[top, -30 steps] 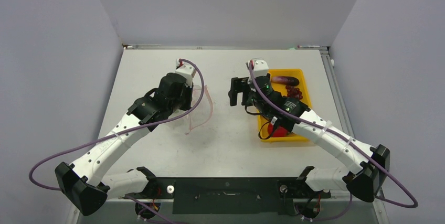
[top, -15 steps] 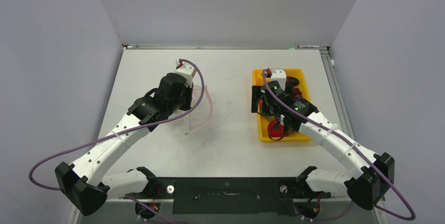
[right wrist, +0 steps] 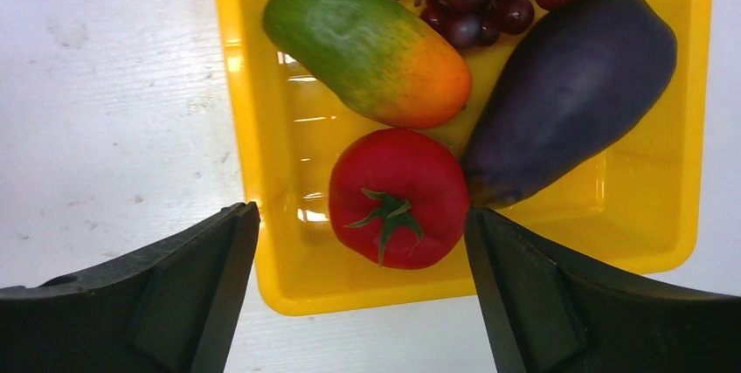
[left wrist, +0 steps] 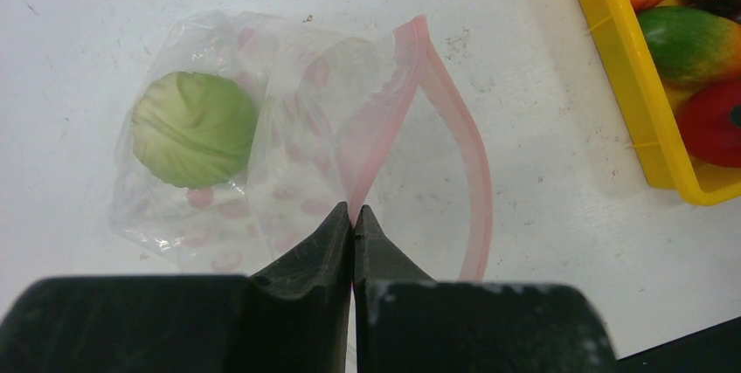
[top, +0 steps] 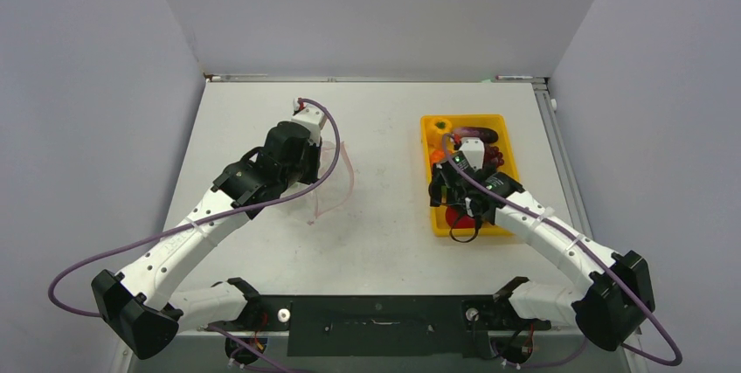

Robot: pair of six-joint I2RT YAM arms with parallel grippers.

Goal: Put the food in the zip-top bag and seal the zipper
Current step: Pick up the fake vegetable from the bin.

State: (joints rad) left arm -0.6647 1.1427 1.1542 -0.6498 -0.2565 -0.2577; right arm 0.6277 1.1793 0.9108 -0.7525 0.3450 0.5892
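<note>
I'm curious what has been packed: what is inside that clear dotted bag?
One pale green cabbage-like ball shows through the bag. The corner under the left gripper is hidden.

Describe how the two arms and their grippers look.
Both the left arm and right arm have white links with black joint housings, and a purple cable loops along each. The left gripper and right gripper have black, wedge-shaped fingers tapering to the tips. A green light glows on the right wrist.
</note>
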